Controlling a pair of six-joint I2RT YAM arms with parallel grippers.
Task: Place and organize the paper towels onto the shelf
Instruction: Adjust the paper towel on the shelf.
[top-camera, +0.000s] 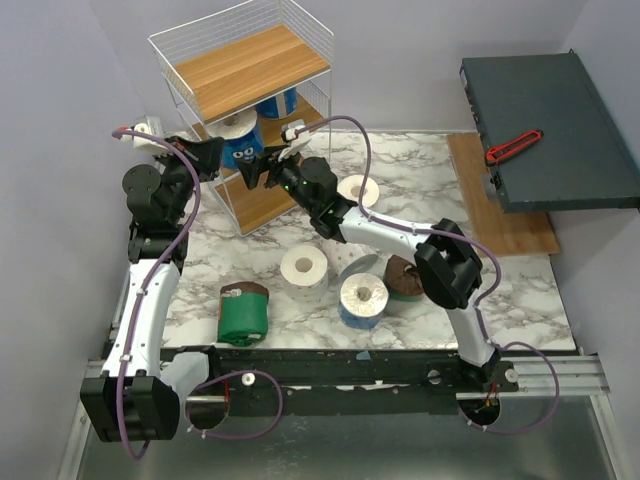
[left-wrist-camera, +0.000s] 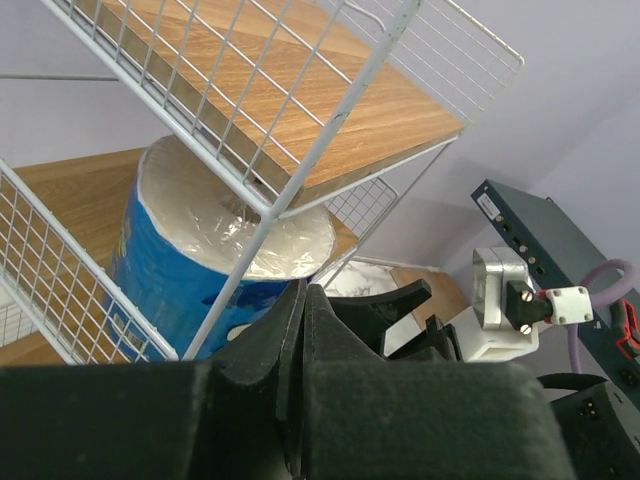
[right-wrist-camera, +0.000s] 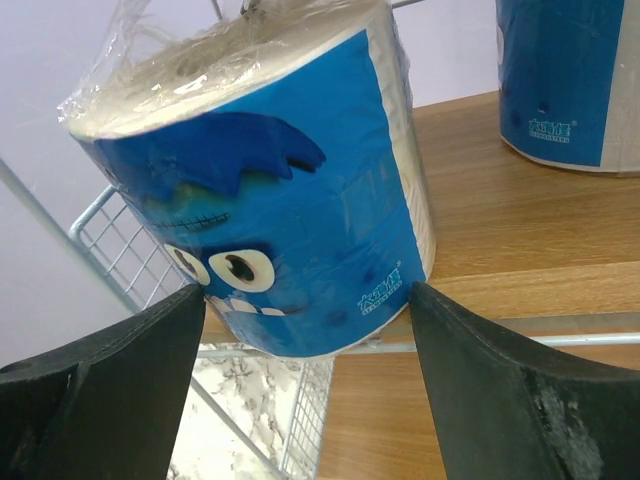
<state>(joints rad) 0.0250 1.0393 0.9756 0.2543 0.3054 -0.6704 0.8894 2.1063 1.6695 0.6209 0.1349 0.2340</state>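
Note:
The shelf, a white wire rack with wooden boards, stands at the back left. Two blue-wrapped paper towels stand on its middle board: one with cartoon eyes at the front edge and one behind it. My right gripper is open, and its fingertips flank the lower front of the eyed roll. My left gripper is shut on nothing, just outside the shelf's wire post, near the same roll. More rolls sit on the table: two white, one blue, one green.
A brown-ended roll lies under the right arm's elbow. A dark flat box with a red utility knife on it sits at the right, above a wooden board. The right arm reaches over the rolls on the marble table.

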